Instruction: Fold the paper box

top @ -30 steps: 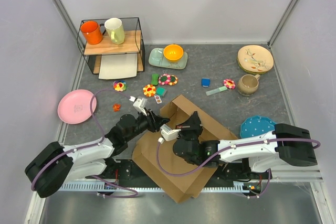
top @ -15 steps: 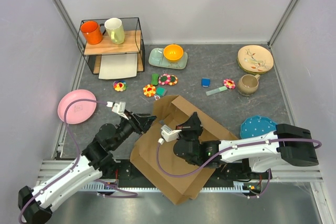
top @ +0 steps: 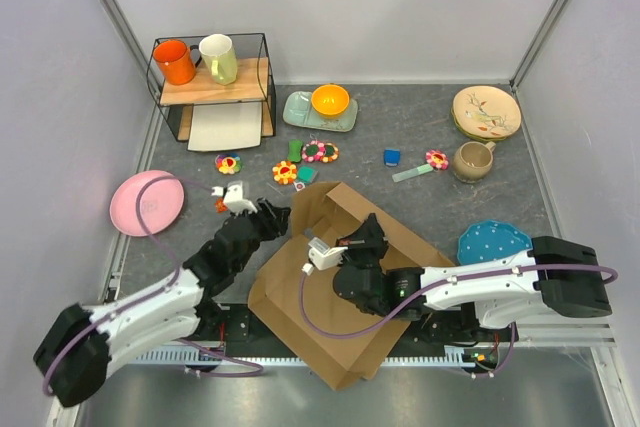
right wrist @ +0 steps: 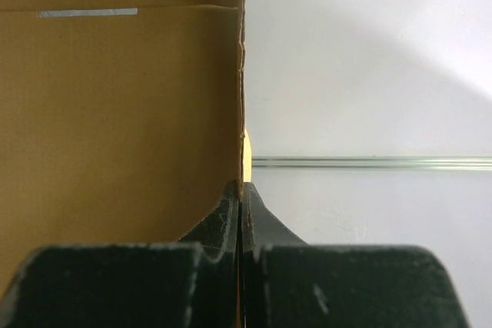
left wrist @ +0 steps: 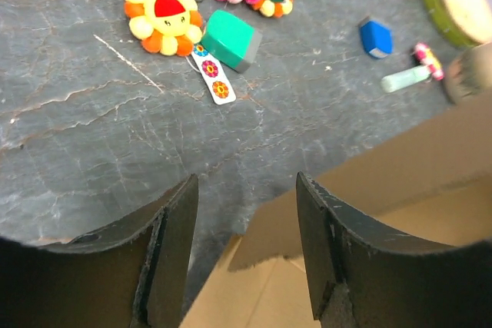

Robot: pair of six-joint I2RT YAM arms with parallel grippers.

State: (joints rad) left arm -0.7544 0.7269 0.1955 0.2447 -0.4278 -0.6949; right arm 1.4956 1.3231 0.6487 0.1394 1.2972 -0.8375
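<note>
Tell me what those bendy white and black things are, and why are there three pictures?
They are two robot arms, each ending in a two-finger pincher called a gripper. The big picture comes from a camera up high, looking down on the grey table. The other two come from little cameras on the arms' wrists, so you see their black fingers close up. On the table lie a brown paper box, only partly folded, a pink plate, an orange bowl and a sunflower toy. The right gripper is pinching one flap of the box. The left gripper is open, holding nothing, hovering by the box's edge.
</note>
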